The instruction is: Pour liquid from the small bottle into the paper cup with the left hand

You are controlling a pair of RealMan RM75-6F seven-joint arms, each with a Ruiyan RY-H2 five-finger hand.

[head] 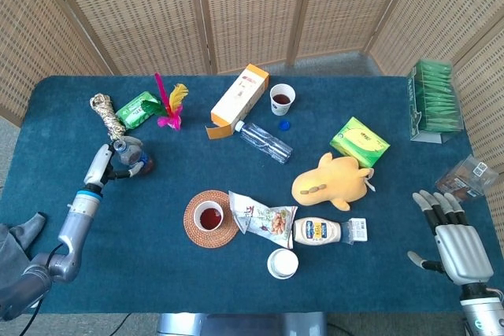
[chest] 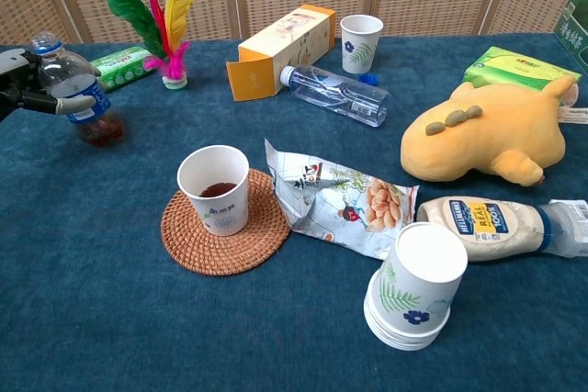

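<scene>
Left hand [chest: 23, 84] at left edge of frame, fingers wrapped round small bottle [chest: 78, 89]; bottle near upright, dark liquid at bottom, base at or just above cloth, cannot tell which. Paper cup [chest: 214, 189] left of centre on woven coaster [chest: 223, 231], dark liquid in it, well apart from bottle. Judgement: pour done, bottle being parked clear. Right hand [head: 457, 245] lower right, fingers spread, holding nothing, idle.

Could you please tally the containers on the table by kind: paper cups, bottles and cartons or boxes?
Paper cups: 3, counting the stack as one: on the coaster, far cup, upturned stack.
Bottles: 3: small bottle held by the left hand, lying clear bottle, mayonnaise.
Cartons or boxes: 4: orange, two green, green rack.
Total: 10
</scene>
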